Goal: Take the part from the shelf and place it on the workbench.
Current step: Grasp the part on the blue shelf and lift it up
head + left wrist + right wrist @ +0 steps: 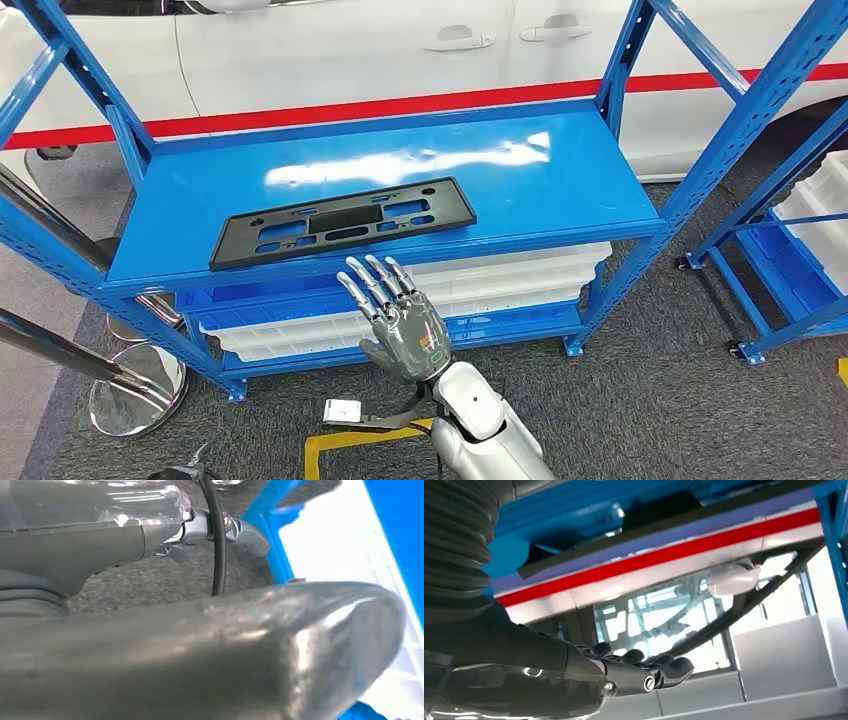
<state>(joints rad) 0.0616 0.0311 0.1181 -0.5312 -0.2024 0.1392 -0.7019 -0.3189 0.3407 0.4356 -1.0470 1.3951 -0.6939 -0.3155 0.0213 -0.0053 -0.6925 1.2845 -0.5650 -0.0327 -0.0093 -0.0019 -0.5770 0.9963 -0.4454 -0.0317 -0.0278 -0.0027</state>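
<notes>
On the blue shelf (560, 190), toward its front-left corner, lies the black part (342, 222), flat, its long side running along the front edge. Just in front of that edge, near the part's middle, the right robot hand (397, 318) hovers with fingers spread and holds nothing. At the left wrist, the left robot hand (200, 645) also holds nothing, its fingers apart.

The part (343, 221) is a flat black plastic plate, long and rectangular, with slots and cut-outs along its length. It lies flat on the blue shelf (560, 185), slightly skewed, just beyond the fingertips of the right hand (398, 318), not touching them.
</notes>
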